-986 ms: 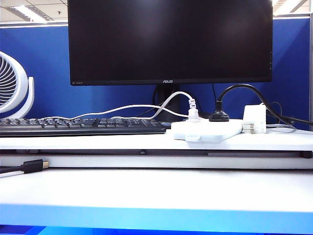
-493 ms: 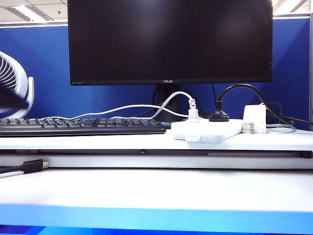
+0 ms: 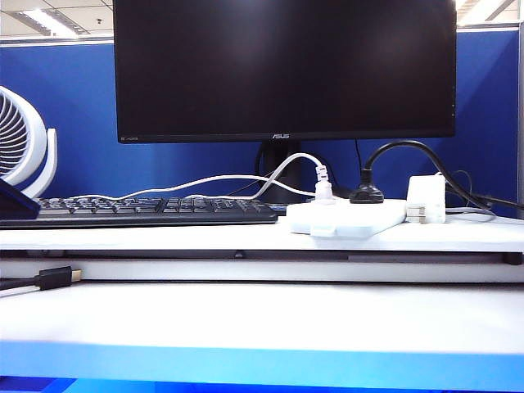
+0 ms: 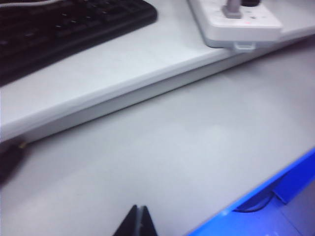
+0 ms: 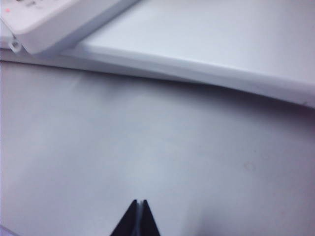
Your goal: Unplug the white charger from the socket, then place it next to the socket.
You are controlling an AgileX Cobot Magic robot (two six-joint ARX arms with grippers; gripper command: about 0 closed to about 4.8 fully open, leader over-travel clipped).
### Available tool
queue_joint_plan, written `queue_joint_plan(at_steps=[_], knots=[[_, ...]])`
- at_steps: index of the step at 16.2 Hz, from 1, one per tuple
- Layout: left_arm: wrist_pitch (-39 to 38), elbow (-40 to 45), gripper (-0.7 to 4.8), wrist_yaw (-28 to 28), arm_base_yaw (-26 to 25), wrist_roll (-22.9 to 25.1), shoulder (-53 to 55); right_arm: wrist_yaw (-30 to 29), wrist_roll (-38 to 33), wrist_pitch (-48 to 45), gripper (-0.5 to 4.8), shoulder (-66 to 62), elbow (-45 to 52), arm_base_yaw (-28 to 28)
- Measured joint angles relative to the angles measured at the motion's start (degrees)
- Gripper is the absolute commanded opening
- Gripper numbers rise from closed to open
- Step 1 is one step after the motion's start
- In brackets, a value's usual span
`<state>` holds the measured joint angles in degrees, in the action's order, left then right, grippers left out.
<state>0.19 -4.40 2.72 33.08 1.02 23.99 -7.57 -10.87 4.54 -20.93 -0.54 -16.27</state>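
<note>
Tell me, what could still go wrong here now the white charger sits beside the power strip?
Little, probably. The white charger stands upright right of the socket, near its edge, so a tug on its thin cable could tip it. Both end effectors, left and right, are shut over the lower desk surface, well short of it. The left arm's dark tip shows by the keyboard and might brush it.

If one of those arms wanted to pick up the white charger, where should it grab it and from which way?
Probably from above, pinching the two broad flat faces of the white charger, which stands upright beside the socket on its right. Its boxy top is free; the prongs sit low on its left. Both the left gripper and right gripper are shut, over bare desk.
</note>
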Motion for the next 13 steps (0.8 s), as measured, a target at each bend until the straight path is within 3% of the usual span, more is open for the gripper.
queue_joint_plan(at_steps=[13], knots=[[0.00,4.00,-0.02,-0.35,0.00,0.46,-0.04,0.00,0.00,0.87,-0.06,-0.04,0.02,0.00]])
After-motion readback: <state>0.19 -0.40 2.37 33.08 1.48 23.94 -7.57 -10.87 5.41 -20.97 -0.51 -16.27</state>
